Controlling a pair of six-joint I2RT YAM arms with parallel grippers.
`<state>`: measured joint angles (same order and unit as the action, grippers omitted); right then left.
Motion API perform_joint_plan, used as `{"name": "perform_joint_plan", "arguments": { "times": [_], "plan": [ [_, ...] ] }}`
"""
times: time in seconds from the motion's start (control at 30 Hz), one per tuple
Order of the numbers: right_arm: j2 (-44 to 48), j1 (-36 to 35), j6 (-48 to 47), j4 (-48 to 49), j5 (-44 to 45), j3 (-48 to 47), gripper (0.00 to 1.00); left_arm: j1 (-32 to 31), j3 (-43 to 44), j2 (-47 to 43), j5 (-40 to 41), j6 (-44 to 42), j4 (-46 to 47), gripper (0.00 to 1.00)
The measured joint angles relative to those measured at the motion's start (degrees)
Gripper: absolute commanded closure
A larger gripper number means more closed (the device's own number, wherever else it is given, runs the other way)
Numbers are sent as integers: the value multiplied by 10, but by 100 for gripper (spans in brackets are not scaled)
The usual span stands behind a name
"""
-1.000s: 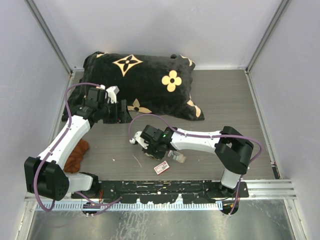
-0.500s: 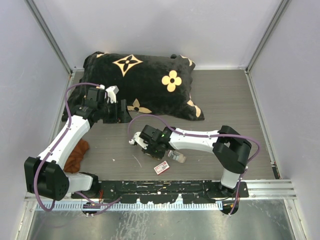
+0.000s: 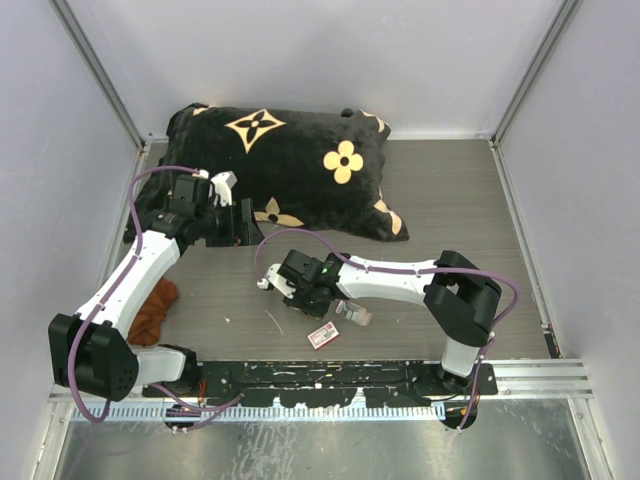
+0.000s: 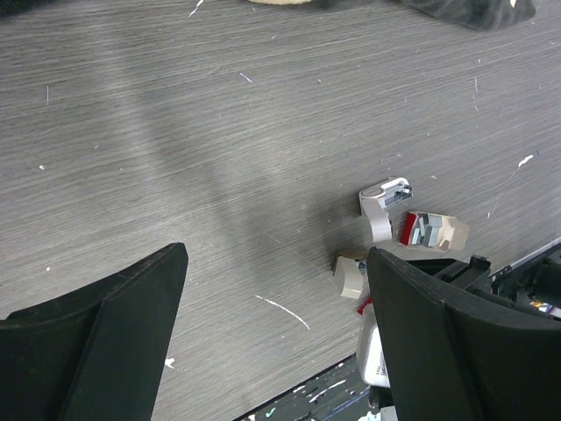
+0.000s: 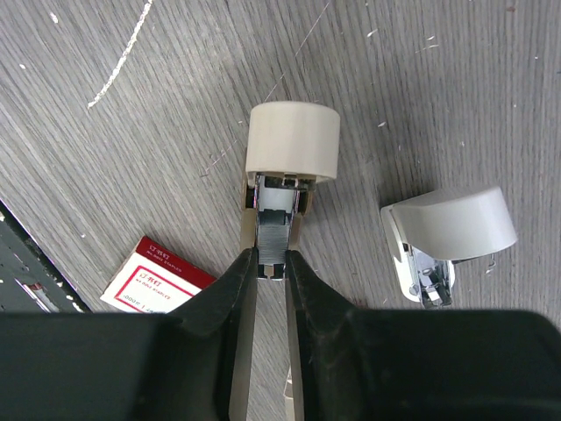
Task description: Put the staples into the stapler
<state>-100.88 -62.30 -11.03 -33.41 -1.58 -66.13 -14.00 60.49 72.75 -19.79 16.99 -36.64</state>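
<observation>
My right gripper [image 5: 272,260] is shut on a silvery-grey strip of staples [image 5: 273,235]. The strip lies in the open channel of the stapler's base, which ends in a beige cap [image 5: 294,140]. A second, white stapler [image 5: 449,226] lies open to the right, with its metal inside showing. The red-and-white staple box [image 5: 156,279] lies flat to the left. In the top view my right gripper [image 3: 293,297] covers the base, with the white stapler beside it and the box [image 3: 322,336] near the front rail. My left gripper [image 3: 235,225] is open and empty at the pillow's front edge.
A black pillow [image 3: 300,170] with gold flowers fills the back left. An orange cloth [image 3: 155,310] lies under the left arm. A small grey object [image 3: 352,315] sits beside the box. A white scratch [image 3: 272,320] marks the table. The black rail [image 3: 330,375] runs along the front.
My right gripper has stayed still over the stapler base. The left arm has not moved.
</observation>
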Motion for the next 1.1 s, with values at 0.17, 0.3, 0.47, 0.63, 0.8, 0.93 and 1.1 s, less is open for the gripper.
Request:
{"name": "perform_joint_plan", "arguments": {
  "times": [0.17, 0.3, 0.47, 0.63, 0.8, 0.93, 1.1],
  "plan": [
    [0, 0, 0, 1, 0, 0, 64, 2, 0, 0, 0, 2, 0, 14],
    [0, 2, 0, 2, 0, 0, 58, 2, 0, 0, 0, 2, 0, 14],
    [2, 2, 0, 2, 0, 0, 50, 2, 0, 0, -1, 2, 0, 14],
    [10, 2, 2, 2, -13, 0, 44, 2, 0, 0, -1, 2, 0, 14],
    [23, 2, 3, 3, -24, 0, 43, 3, 0, 0, -1, 2, 0, 14],
    [33, 5, 8, 7, -26, 7, 43, 3, 0, 0, -1, 2, 0, 14],
    [72, 12, 41, 23, -25, 32, 45, 3, 0, 0, 1, 2, 1, 14]
  ]
}}
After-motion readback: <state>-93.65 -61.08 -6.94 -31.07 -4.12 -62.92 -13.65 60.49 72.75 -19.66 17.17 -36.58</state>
